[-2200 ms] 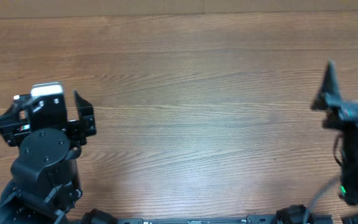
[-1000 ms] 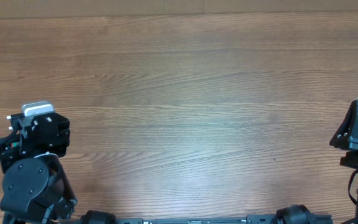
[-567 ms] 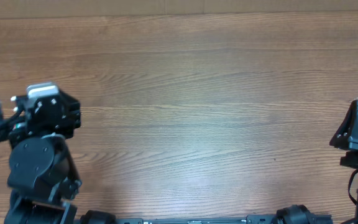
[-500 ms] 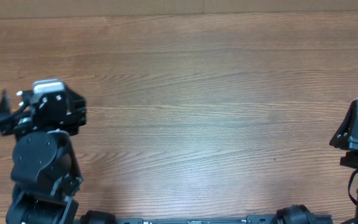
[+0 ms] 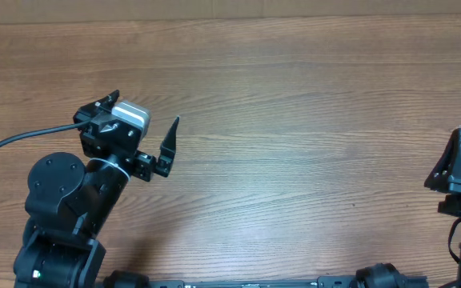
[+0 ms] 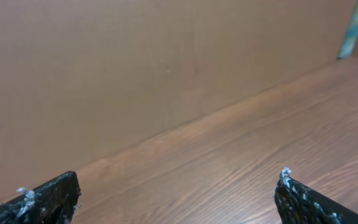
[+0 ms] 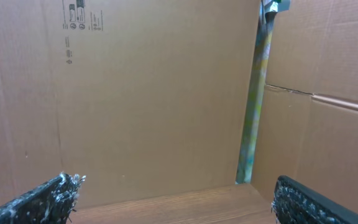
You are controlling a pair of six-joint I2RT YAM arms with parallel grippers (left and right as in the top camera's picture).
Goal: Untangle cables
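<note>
The cables are out of view in every camera; only bare wooden table (image 5: 278, 120) shows. My left gripper (image 5: 146, 106) hovers over the table's left side, angled toward the far middle. In the left wrist view the left gripper (image 6: 179, 180) is open, its two fingertips far apart with only wood grain between them. Of my right arm, the overhead view shows a single finger (image 5: 453, 160) at the table's right edge. In the right wrist view the right gripper (image 7: 173, 183) stands open with nothing between its tips.
A thick black arm cable (image 5: 14, 142) trails off the left edge from the left arm. Cardboard walls (image 7: 154, 93) enclose the far side of the table, with a greenish taped corner strip (image 7: 257, 93). The arm bases sit along the near edge (image 5: 254, 282).
The left arm has swung from the left edge rightward and away from the base, turning its gripper toward the table's middle. The right arm has stayed put over the last second.
</note>
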